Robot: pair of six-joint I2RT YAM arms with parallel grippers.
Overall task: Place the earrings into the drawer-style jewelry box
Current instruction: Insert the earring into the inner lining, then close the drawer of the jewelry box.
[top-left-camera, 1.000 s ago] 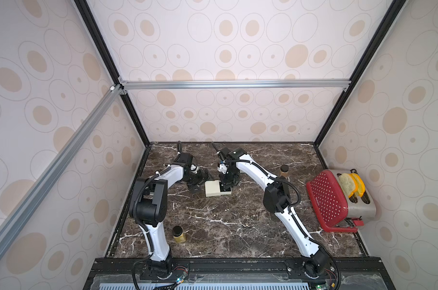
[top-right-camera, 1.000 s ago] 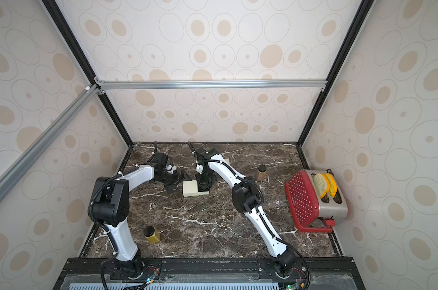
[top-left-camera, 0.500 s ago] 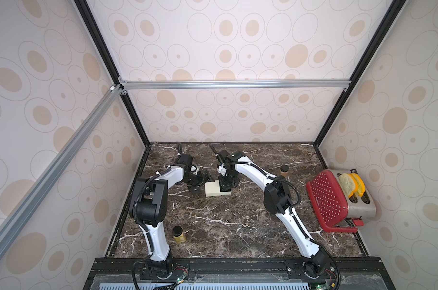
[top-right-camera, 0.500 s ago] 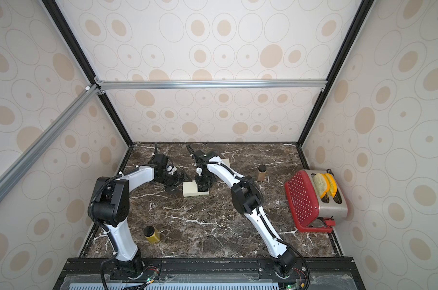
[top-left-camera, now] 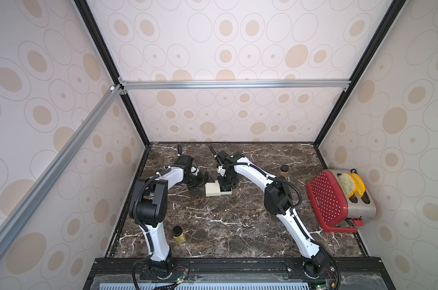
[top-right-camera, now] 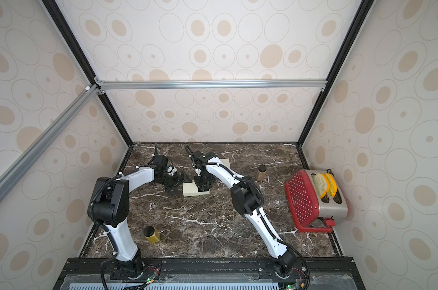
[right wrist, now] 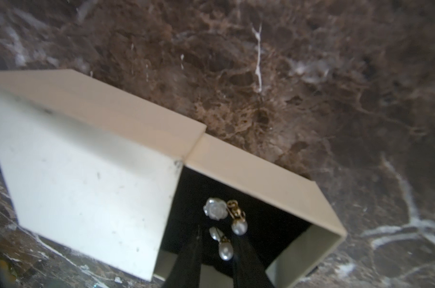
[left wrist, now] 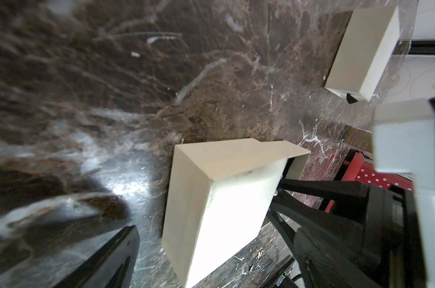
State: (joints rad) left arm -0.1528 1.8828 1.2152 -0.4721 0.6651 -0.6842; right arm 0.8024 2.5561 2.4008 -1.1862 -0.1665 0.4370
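Note:
The cream drawer-style jewelry box (top-left-camera: 213,188) sits mid-table with its black-lined drawer (right wrist: 256,172) pulled out toward the right. One rose-and-pearl earring (right wrist: 232,215) lies on the lining. A second pearl earring (right wrist: 222,246) sits loose in the gap between the fingers of my right gripper (right wrist: 217,251), which points down into the drawer, open by a small gap and not touching the pearl. My left gripper (top-left-camera: 201,184) stands wide open at the box's left end, one finger (left wrist: 111,259) low beside the sleeve (left wrist: 206,204), holding nothing.
Behind the right arm lies a second cream box (top-right-camera: 225,162). A brown bottle (top-left-camera: 284,171) stands at the back right. Against the right wall, a toaster with a red dotted side stands. A yellow jar (top-left-camera: 179,234) stands front left.
My right gripper's jaws have parted a little over the drawer and the arm has shifted slightly. The left arm has not moved.

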